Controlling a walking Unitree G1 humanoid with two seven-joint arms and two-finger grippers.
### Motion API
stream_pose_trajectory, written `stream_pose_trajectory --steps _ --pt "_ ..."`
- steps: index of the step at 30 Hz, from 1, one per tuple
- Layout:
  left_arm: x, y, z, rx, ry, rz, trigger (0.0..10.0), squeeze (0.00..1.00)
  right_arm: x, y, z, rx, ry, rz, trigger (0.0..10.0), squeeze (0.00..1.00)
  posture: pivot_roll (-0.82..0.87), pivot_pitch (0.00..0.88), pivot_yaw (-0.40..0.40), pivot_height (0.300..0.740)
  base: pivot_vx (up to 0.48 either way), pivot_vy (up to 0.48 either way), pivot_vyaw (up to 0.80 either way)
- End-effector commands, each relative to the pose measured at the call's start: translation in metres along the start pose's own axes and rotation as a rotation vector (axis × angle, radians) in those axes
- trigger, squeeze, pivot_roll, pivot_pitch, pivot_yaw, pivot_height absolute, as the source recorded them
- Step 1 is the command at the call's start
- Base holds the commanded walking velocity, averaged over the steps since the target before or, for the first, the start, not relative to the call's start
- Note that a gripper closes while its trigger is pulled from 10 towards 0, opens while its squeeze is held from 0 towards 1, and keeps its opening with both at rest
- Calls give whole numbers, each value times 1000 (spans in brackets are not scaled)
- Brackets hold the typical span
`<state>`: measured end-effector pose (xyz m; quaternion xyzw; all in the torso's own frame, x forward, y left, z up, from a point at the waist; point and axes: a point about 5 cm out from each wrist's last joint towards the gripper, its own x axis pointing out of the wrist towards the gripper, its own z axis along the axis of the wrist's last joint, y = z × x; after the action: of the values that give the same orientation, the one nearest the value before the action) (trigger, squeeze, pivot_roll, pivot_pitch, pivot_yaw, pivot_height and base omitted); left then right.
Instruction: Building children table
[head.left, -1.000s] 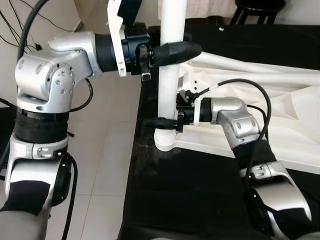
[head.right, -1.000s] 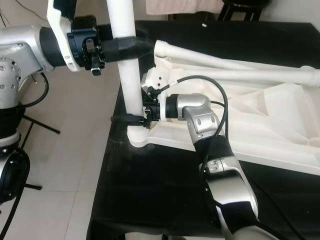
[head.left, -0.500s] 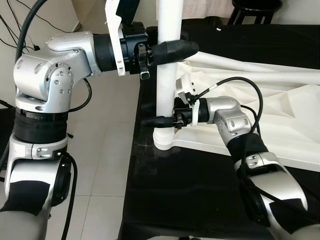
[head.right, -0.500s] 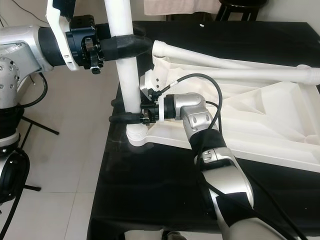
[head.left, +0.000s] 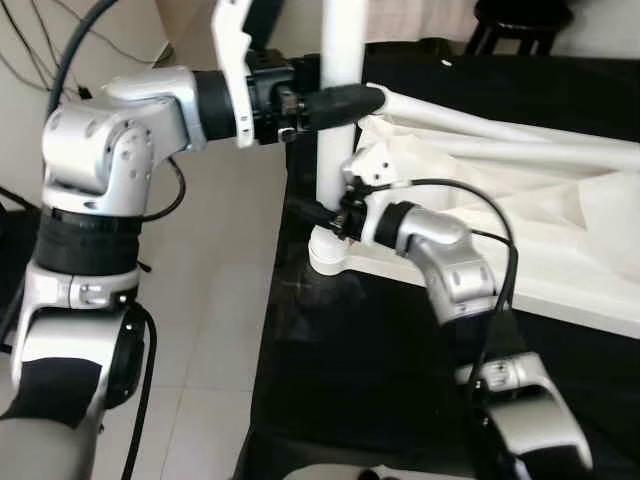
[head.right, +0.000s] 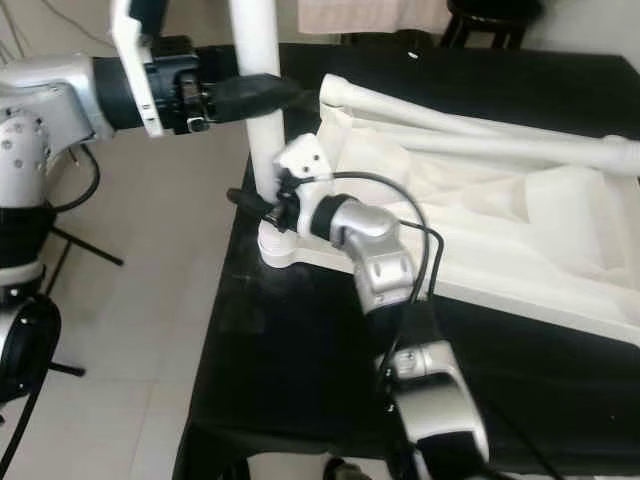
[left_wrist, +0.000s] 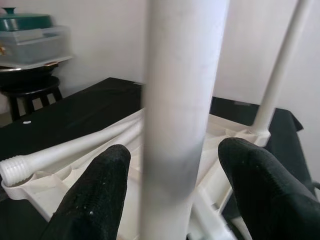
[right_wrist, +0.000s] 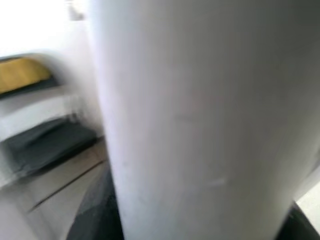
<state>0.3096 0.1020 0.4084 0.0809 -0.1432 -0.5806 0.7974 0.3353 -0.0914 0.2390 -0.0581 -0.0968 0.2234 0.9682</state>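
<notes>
Table leg, white and round, standing straight up with its bottom end in the corner socket of the upside-down table top, on the black cloth at the near left corner

Nearest and lowest: right gripper, low down on the leg just above the socket, black fingers on both sides of it and seeming to squeeze it

Higher up: left gripper, reaching in from the left, one finger on each side of the leg, close but maybe not quite touching, so hard to tell if tight or loose

Long way of the leg: straight up and down, both grippers crossing it sideways

Probably next: turning the leg down into the socket, right gripper nearer to the joint

Farther back: more white legs lying flat across the table top, then a dark stool by the wall
</notes>
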Motion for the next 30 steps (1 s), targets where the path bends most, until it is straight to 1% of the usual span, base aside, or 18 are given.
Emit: stream_pose_trajectory --steps 1,2,3,4,7,15,16,17,18,19,20,22,23,24,26,27,29,30 --pt "-7 -1 2 -1 -8 -6 10000 0 -29 -34 -41 4 233 -258 0 0 35 237 -35 740 0 0 0" --pt "-5 -2 -2 -7 2 -12 10000 0 -20 -26 -44 3 214 -254 0 0 39 230 -7 740 0 0 0" --pt "-5 -2 -2 -7 2 -12 10000 0 -20 -26 -44 3 214 -254 0 0 39 230 -7 740 0 0 0" --pt "-4 -3 -4 -4 7 -14 10000 0 -10 -20 -44 1 191 -256 0 0 38 212 -13 740 0 0 0" --pt "-6 -3 -3 7 5 -5 10000 0 1 -14 -43 1 162 -265 0 0 43 206 -19 740 0 0 0" --pt "-37 -5 5 65 15 101 10000 0 -4 -1 -34 64 178 -301 0 0 51 191 -19 740 0 0 0" --pt "-37 -5 5 65 15 101 10000 0 -4 -1 -34 64 178 -301 0 0 51 191 -19 740 0 0 0" --pt "-44 -8 8 82 18 113 10000 0 -5 -1 -33 65 180 -305 745 0 56 193 -18 740 0 0 0" --pt "-50 -11 11 99 23 128 10000 0 -4 -2 -32 69 171 -312 4941 0 56 193 -18 740 0 0 0" --pt "-50 -11 11 99 23 128 10000 0 -4 -2 -32 69 171 -312 4941 0 56 193 -18 740 0 0 0" --pt "-58 -14 15 120 25 163 10000 0 -3 -2 -29 69 157 -305 10000 0 58 192 -18 740 0 0 0" --pt "-64 -16 18 135 27 188 10000 0 -2 -3 -28 70 145 -298 10000 0 58 192 -18 740 0 0 0" --pt "-72 -18 19 162 42 242 10000 0 -1 -3 -24 76 113 -275 10000 1000 61 197 -19 740 0 0 0" --pt "-72 -18 19 162 42 242 10000 0 -1 -3 -24 76 113 -275 10000 1000 61 197 -19 740 0 0 0" --pt "-91 -21 10 199 95 391 10000 0 2 -4 -14 120 32 -178 10000 1000 64 203 -24 740 0 0 0" --pt "-91 -21 10 199 95 391 10000 0 2 -4 -14 120 32 -178 10000 1000 64 203 -24 740 0 0 0" --pt "-107 -29 -15 205 178 513 10000 0 5 -6 -3 132 -34 -24 10000 1000 70 208 -31 740 0 0 0" --pt "-107 -29 -15 205 178 513 10000 0 5 -6 -3 132 -34 -24 10000 1000 70 208 -31 740 0 0 0"
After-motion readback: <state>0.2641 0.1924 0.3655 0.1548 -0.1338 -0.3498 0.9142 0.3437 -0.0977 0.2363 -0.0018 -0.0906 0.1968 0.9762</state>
